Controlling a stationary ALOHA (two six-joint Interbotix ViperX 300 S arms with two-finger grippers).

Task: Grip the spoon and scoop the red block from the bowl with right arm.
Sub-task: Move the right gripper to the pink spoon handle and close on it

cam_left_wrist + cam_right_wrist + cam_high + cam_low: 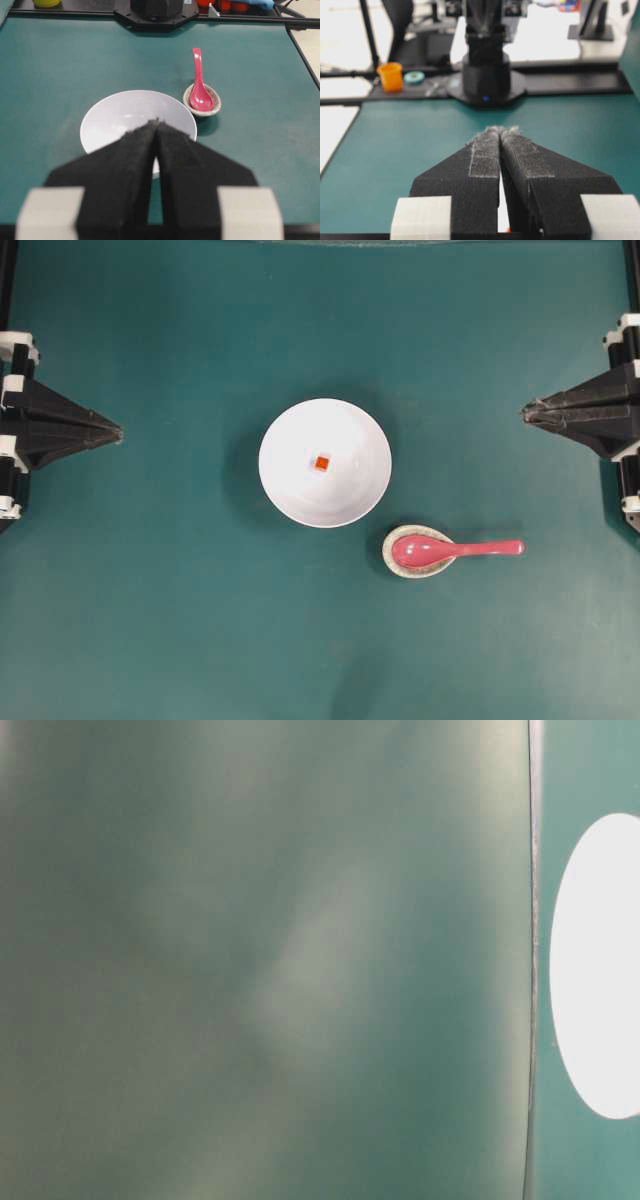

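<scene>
Bowl: I am seeing the white bowl (325, 462) sitting mid-worktop (150, 620), the red block (322, 463) lying inside.
Spoon: the spoon (455, 550) is resting in a speckled dish (400, 565), right of the bowl.
Fingers: left gripper (118, 433) and right gripper (526, 413) are both pressing tips together, holding nothing.

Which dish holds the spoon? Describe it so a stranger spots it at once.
Start at the large white round bowl mid-table. Just off its rim sits a small speckled grey-white dish, the glossy pink-red spoon resting in it. It is far smaller than the bowl, and speckled.
</scene>
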